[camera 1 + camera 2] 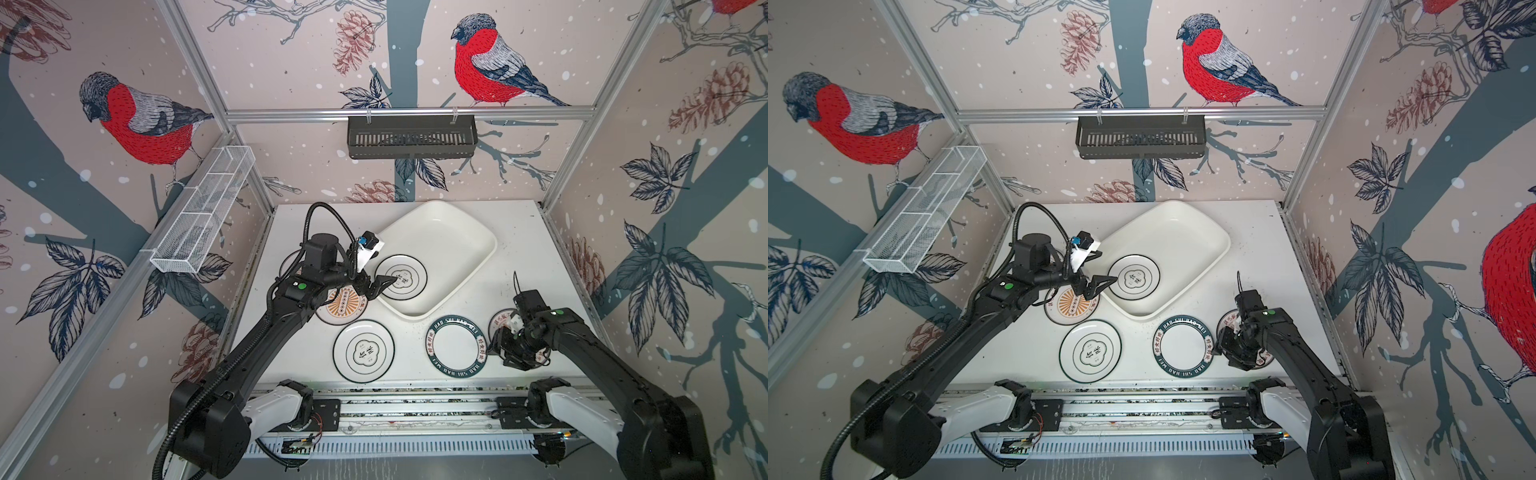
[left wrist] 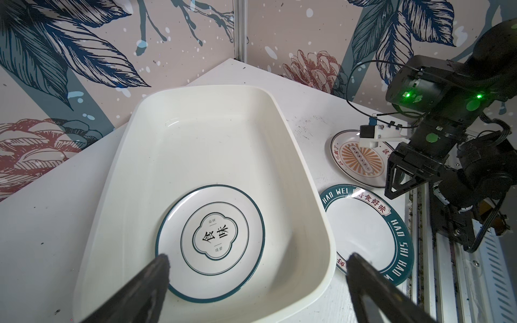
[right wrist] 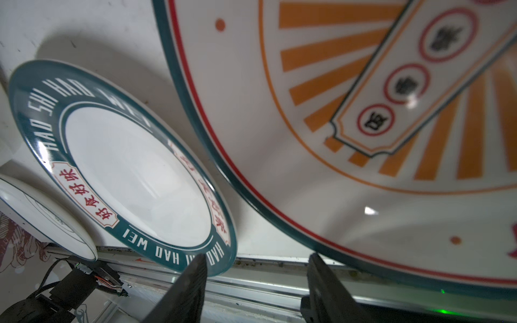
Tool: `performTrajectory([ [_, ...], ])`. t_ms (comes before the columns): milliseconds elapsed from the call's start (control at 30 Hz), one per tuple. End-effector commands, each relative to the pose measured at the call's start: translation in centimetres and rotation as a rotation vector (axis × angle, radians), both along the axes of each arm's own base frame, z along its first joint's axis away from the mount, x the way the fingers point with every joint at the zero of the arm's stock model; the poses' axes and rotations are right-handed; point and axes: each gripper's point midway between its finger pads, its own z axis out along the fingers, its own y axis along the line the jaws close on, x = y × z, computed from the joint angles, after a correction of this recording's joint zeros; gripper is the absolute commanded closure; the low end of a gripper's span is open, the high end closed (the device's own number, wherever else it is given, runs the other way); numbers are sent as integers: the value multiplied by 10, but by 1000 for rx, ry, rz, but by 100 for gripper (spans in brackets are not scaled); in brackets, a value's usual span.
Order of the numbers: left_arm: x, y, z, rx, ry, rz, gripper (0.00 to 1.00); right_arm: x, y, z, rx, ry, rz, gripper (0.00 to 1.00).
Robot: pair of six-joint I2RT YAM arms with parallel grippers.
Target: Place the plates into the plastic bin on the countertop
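Plate (image 1: 401, 277), round, glossy, lies in smooth rounded bin (image 1: 444, 232).

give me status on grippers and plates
left gripper open over the plastic bin. right gripper open at a sunburst plate rim. one emblem plate in the bin, others on the countertop. green-lettered plate close beside right gripper.

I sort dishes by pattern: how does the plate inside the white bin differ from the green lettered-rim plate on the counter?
The emblem plate lies in the plastic bin; the lettered-rim plate lies on the countertop. The emblem plate has a thin dark rim line; the lettered-rim plate, a broad green band. The emblem plate's centre bears characters; the lettered-rim plate's is plain. Both are round, white, face up.
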Motion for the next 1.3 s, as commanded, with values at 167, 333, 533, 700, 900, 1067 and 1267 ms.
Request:
performTrajectory([
  [167, 3, -6, 6, -22, -37, -25, 3, -10, -3, -2, -19, 34, -16, 39],
  [333, 1, -6, 6, -19, -44, -31, 3, -19, -9, -11, -45, 90, -2, 38],
  [533, 3, -6, 7, -20, -43, -32, 3, -9, -12, -12, -68, 74, -28, 37],
  [700, 3, -10, 14, -41, -42, -37, 3, 7, -22, -9, -105, 27, -63, 37],
  [900, 4, -11, 17, -30, -50, -45, 3, 17, -30, -14, -129, 25, -69, 37],
  [1067, 6, -14, 22, -54, -42, -47, 3, 32, -36, -13, -144, -12, -102, 36],
  [1267, 7, -18, 31, -56, -36, -62, 3, 49, -51, -11, -167, -60, -175, 36],
])
